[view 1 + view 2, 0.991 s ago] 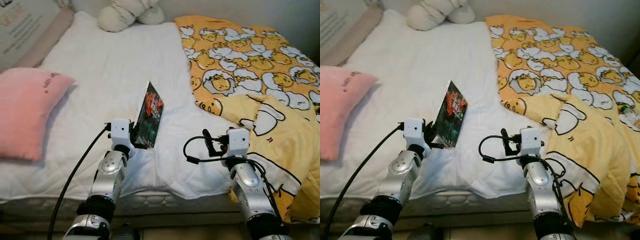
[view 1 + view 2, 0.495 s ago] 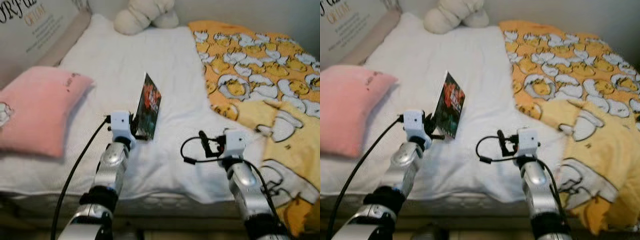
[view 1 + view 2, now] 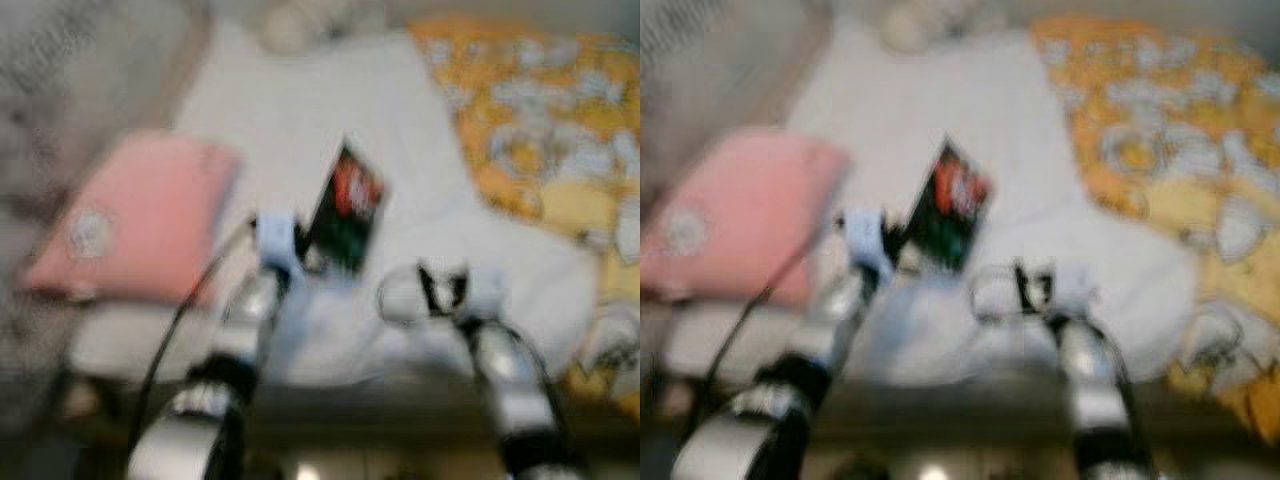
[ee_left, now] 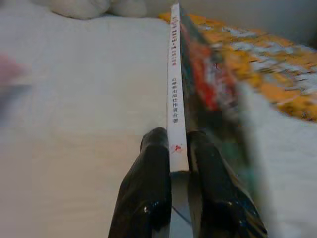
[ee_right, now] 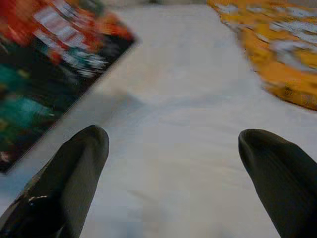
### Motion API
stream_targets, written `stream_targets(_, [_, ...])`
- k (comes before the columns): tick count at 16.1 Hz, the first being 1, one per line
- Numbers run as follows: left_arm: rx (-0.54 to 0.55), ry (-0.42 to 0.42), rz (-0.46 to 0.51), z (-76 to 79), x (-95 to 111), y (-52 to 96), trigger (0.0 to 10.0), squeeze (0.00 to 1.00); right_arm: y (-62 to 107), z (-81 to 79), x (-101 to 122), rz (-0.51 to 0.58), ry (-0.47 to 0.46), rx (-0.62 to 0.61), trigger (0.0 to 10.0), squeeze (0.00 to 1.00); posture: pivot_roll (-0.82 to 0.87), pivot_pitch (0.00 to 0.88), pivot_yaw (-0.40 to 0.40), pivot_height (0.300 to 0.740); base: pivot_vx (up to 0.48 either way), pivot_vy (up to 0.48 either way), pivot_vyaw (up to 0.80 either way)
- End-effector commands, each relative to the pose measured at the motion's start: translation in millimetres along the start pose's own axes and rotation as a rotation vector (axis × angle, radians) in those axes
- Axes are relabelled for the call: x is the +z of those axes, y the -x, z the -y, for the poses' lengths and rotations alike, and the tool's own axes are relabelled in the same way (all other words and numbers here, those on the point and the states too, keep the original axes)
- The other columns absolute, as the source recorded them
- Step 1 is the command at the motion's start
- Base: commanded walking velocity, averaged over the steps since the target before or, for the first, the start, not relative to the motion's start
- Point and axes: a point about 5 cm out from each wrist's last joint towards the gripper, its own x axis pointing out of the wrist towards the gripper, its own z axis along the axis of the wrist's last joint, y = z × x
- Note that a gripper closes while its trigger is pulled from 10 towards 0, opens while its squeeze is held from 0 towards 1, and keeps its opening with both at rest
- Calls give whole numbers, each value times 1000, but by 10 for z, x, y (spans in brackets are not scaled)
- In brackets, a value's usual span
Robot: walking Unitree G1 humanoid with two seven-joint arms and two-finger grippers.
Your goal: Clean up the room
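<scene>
White bedding (image 3: 330, 120) is seen through heavy blur, with a book (image 4: 174, 89) held up over it by the left gripper (image 4: 174, 148).

Its white spine is clamped between the two black fingers (image 4: 153, 173), and the dark red-and-green cover is turned toward the right gripper (image 5: 173, 144), whose fingers are spread wide above the sheet with nothing between them. A pink pillow (image 3: 140, 215) lies to the left and an orange patterned blanket (image 3: 540, 120) to the right.
</scene>
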Motion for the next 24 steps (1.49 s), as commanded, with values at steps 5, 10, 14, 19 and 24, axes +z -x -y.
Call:
stream_targets(5, [-79, 91, -65, 335, 88, -229, 0, 0, -30, 24, 15, -13, 21, 12, 10000, 0, -1, 0, 2, 740, 0, 0, 0])
stream_targets(10, [-129, 290, -46, 742, 506, -486, 0, 0, 235, 121, -92, -57, 68, 28, 10000, 0, -117, 0, -14, 740, 0, 0, 0])
stream_targets(14, [-33, 599, -111, 787, 450, -499, 0, 0, 771, 95, -183, -122, 125, 90, 10000, 0, -250, 0, -28, 740, 0, 0, 0])
stream_targets(19, [-65, 269, -36, 670, 705, -563, 0, 0, 1177, -79, -170, -157, 85, 43, 10000, 0, -280, 54, -19, 740, 0, 0, 0])
stream_targets(24, [-230, -118, 243, 446, 461, -86, 0, 0, 1371, 130, 398, 81, 123, -139, 10000, 0, -174, 0, 43, 740, 0, 0, 0])
